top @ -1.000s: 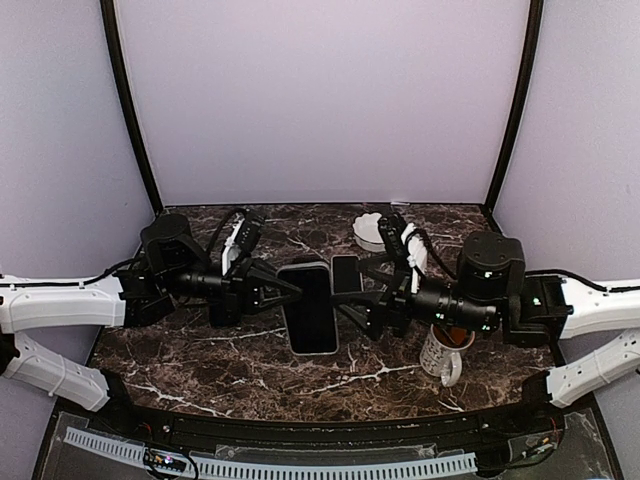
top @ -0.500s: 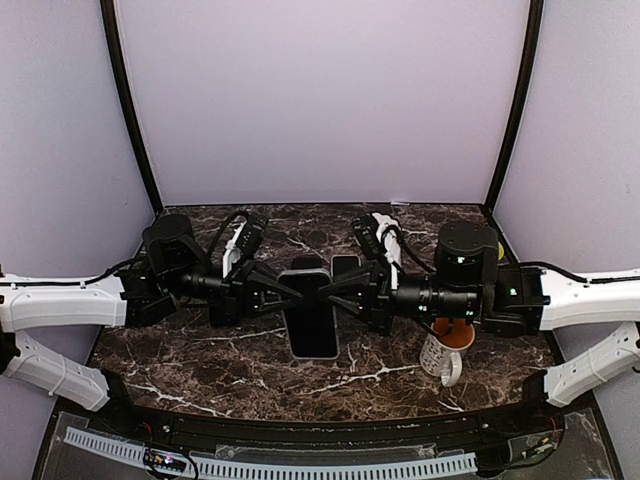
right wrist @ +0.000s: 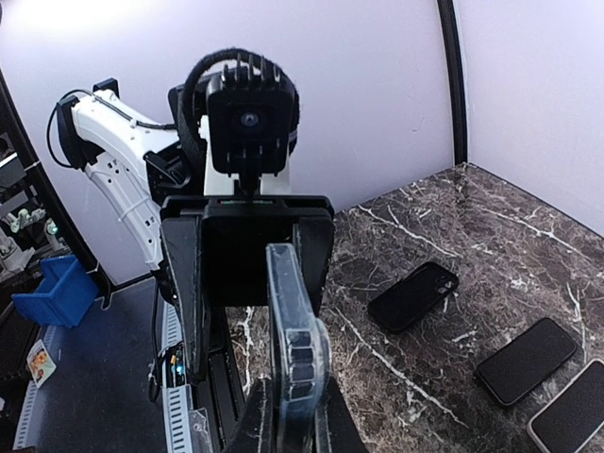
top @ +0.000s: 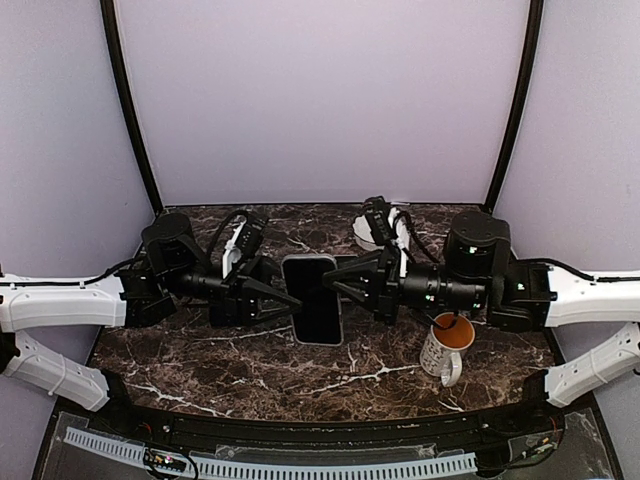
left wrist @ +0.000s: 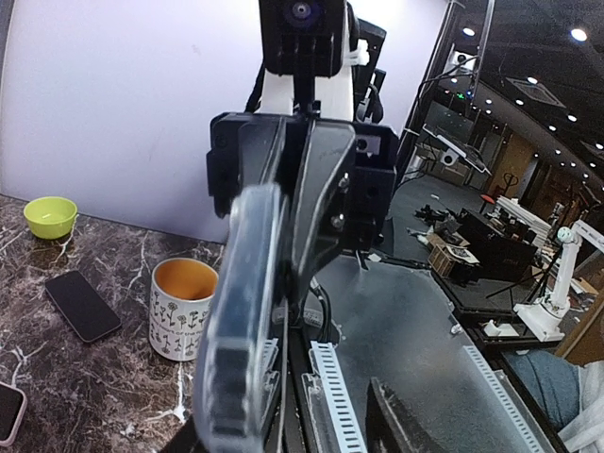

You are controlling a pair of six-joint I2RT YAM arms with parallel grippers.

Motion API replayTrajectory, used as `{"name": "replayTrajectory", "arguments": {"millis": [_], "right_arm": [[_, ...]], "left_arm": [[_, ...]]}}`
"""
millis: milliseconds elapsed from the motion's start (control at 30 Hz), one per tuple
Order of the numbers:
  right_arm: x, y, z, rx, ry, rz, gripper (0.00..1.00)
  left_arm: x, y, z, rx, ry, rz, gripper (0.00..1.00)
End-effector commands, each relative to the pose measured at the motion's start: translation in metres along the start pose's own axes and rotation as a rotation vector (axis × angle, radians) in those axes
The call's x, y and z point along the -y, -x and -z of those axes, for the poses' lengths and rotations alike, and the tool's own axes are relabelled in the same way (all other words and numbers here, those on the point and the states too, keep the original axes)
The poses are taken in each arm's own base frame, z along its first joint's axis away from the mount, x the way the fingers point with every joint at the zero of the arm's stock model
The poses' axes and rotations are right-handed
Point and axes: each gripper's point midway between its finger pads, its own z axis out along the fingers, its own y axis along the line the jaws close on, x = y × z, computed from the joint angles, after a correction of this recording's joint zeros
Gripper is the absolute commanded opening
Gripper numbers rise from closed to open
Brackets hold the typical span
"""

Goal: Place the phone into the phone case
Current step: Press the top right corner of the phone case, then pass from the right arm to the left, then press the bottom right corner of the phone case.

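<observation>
Nearest the arm bases, a mug printed with small flower drawings stands on the marble table, well clear of the work. Above the table's middle the two arms meet tip to tip. The right gripper has its jaws clamped on the long edge of the clear case, which it holds off the table with its face up to the overhead camera. The left gripper sits just beside the opposite edge with its jaws apart and not pinching. A dark slab fills the case, and I take it to be the phone. Whether all its corners are seated cannot be told. This looks like the late seating stage, with the hold passing to the right arm. The next move probably calls for the left fingers to press the rim home against that steady grip, or for a level set-down. Farther off lie three spare handsets and a green bowl. No brand or lettering is legible anywhere.
</observation>
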Motion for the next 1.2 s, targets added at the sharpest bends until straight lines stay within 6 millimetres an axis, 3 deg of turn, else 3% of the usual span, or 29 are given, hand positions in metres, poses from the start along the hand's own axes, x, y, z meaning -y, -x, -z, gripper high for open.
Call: {"name": "replayTrajectory", "arguments": {"millis": [0,100,333,433,467,567,633,700,833,967,1100,1167], "right_arm": [[-0.018,0.085,0.030,0.288,0.049,0.042,0.00],[-0.020,0.090,0.030,0.299,0.057,0.051,0.00],[-0.022,0.084,0.023,0.280,0.074,0.047,0.00],[-0.020,0.076,0.022,0.260,0.070,0.043,0.00],[-0.019,0.069,0.020,0.239,0.071,0.043,0.05],[-0.013,0.042,0.015,0.162,0.061,0.023,0.46],[-0.013,0.024,0.012,0.120,0.074,0.003,0.55],[-0.012,0.011,0.010,0.096,0.082,-0.019,0.57],[-0.010,-0.010,0.003,0.047,0.094,-0.045,0.54],[-0.011,-0.019,0.000,0.032,0.108,-0.051,0.37],[-0.009,-0.025,-0.002,0.011,0.105,-0.049,0.30],[-0.008,-0.028,-0.004,0.002,0.100,-0.052,0.15]], "left_arm": [[0.008,0.007,0.000,0.015,-0.024,-0.037,0.50],[0.008,0.007,-0.001,0.013,-0.027,-0.034,0.47],[0.009,0.007,-0.002,0.014,-0.032,-0.032,0.03],[0.010,0.011,-0.001,0.029,-0.027,-0.034,0.00],[0.010,0.014,-0.001,0.037,-0.023,-0.031,0.00],[0.013,0.026,0.003,0.075,-0.005,-0.052,0.00],[0.016,0.033,0.005,0.094,0.002,-0.066,0.00],[0.018,0.039,0.007,0.108,0.005,-0.077,0.00],[0.022,0.044,0.008,0.121,-0.003,-0.084,0.00],[0.023,0.047,0.010,0.127,0.000,-0.091,0.00],[0.023,0.048,0.011,0.133,0.008,-0.100,0.00],[0.023,0.049,0.012,0.135,0.013,-0.106,0.00]]}}
